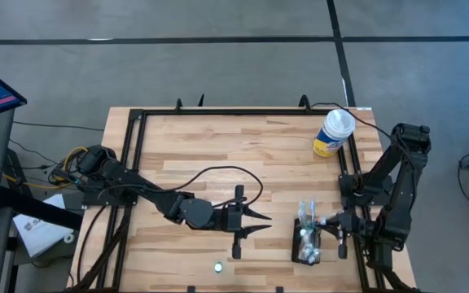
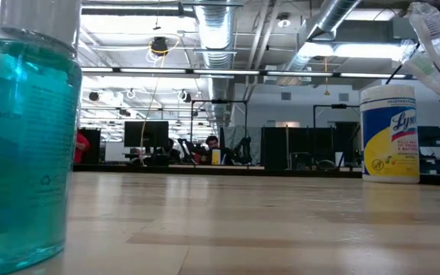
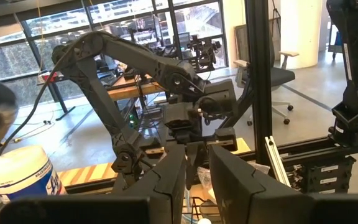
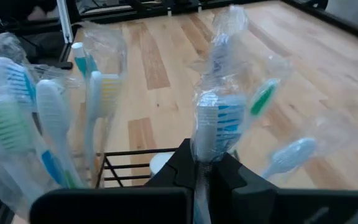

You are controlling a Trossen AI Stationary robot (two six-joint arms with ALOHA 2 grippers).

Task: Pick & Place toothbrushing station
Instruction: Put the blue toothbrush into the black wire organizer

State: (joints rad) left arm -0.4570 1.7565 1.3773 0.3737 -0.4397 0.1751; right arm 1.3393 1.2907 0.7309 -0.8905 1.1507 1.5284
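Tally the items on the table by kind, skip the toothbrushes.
Black mesh box-shaped toothbrushing station, holding wrapped toothbrushes: 1
White-lidded yellow-and-blue cylindrical wipes canister: 1
Clear bottle of teal liquid, close to the low camera: 1
Total: 3

Left arm: stretched high across the table, left gripper (image 1: 260,224) with fingers parted, holding nothing.
Right arm: folded at table's right edge, right gripper (image 1: 326,220) fingers closed.
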